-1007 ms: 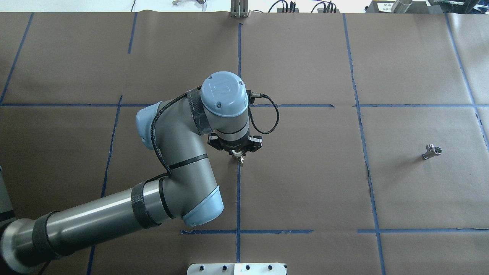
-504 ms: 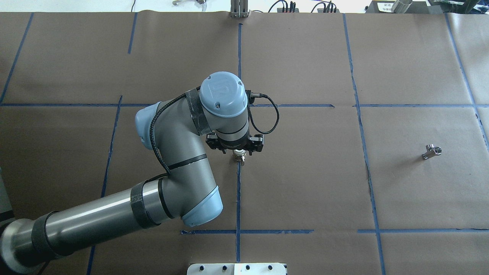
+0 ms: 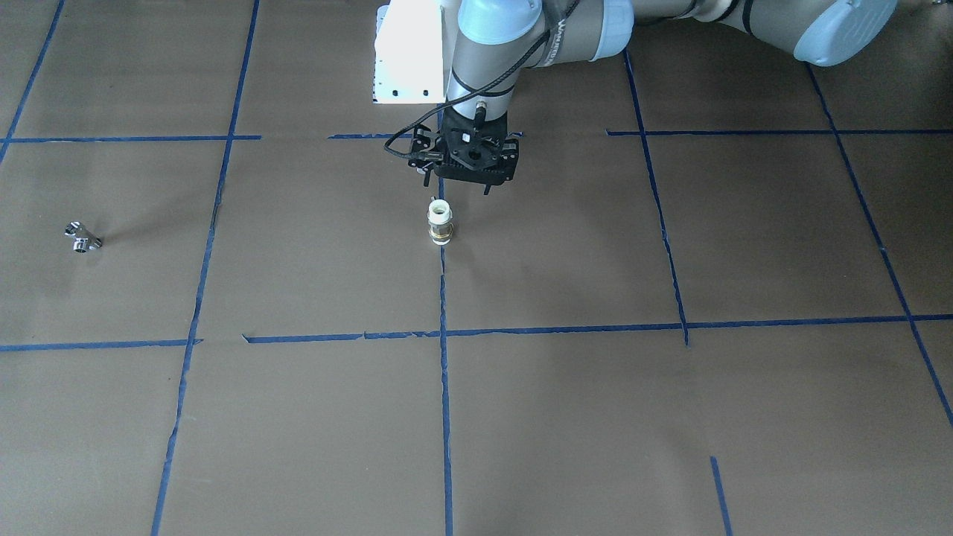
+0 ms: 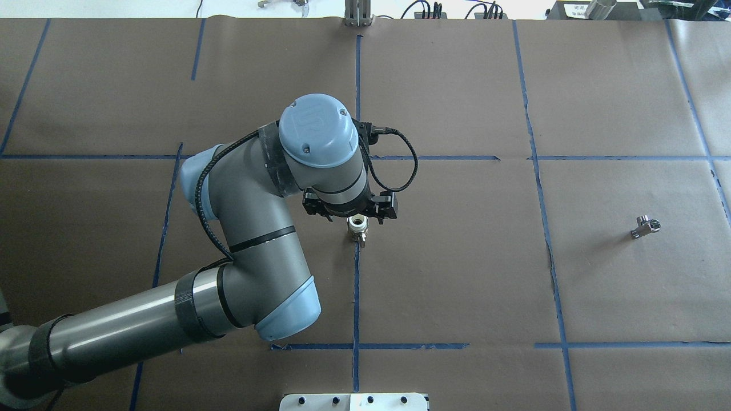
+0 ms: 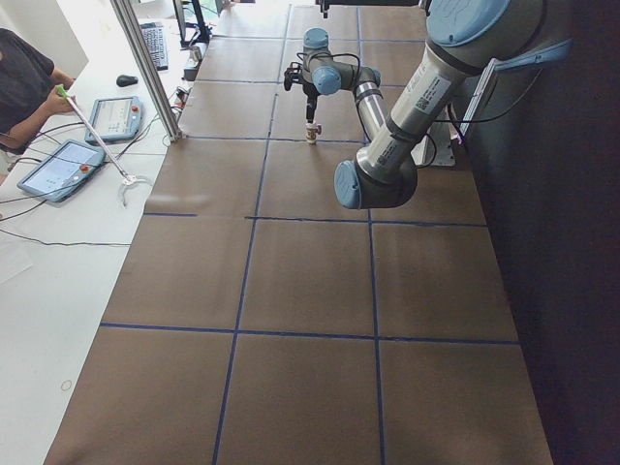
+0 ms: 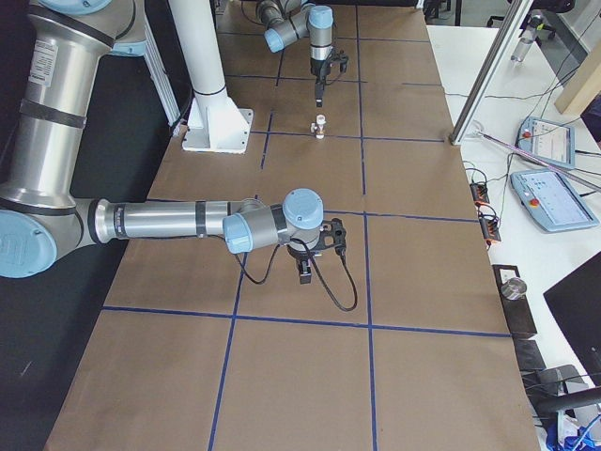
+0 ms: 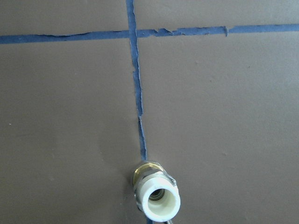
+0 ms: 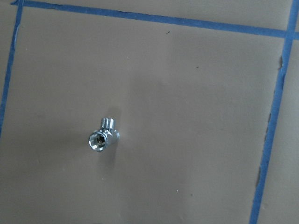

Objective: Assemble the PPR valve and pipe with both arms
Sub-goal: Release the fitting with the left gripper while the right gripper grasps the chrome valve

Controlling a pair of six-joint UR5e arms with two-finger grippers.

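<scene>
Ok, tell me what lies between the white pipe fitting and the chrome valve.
Between the pipe fitting and the valve lies only brown paper, crossed by one blue tape line, per the overhead view.

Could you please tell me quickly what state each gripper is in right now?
Left gripper: holding nothing, the pipe fitting stands free on the table; it is open.
Right gripper: holding nothing; open or closed cannot be told, seen only from the side.
</scene>
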